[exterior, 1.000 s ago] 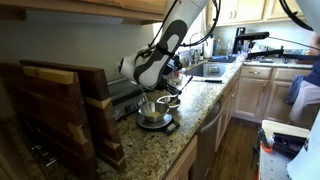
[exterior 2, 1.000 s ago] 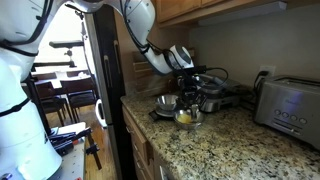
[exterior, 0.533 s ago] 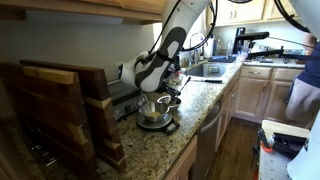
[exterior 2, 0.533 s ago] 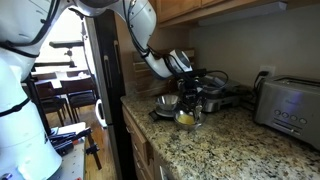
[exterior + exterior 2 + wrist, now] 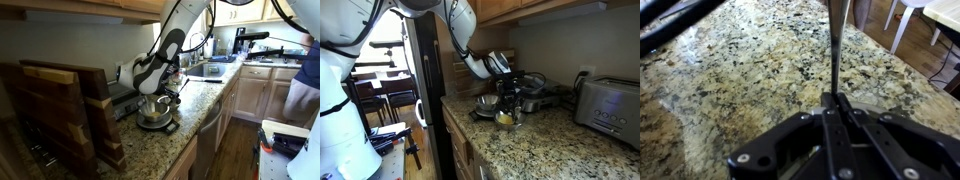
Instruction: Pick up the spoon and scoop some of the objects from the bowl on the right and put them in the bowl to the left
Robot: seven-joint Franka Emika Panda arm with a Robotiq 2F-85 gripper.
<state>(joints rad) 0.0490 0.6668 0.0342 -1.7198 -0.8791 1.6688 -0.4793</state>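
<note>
While the wrist view shows mostly speckled tabletop (image 5: 730, 70), the exterior views give the layout, left to right. Wooden cutting boards (image 5: 60, 110) stand at far left, well apart from the work. My arm (image 5: 165, 45) bends down over the bowls near the tabletop edge. Metal bowl (image 5: 488, 101) is on the left, some yellow contents visible. Bowl with yellow pieces (image 5: 507, 118) is just beside it on the right. Toaster (image 5: 605, 105) is far right, well apart.

Spoon (image 5: 831, 50): the thin handle runs from my jaws up and out of the wrist view, so the scoop end is hidden. My jaws are pinched narrow on that handle, holding it.

Progress, my read: pickup is done, since the spoon is off the tabletop and in my grip. I cannot tell whether it carries anything. The yellow pieces look to be in both bowls, so I cannot tell whether the scoop and the transfer to the left bowl are done. Next: dip into the yellow pieces, lift level, then tip out over the metal bowl.
</note>
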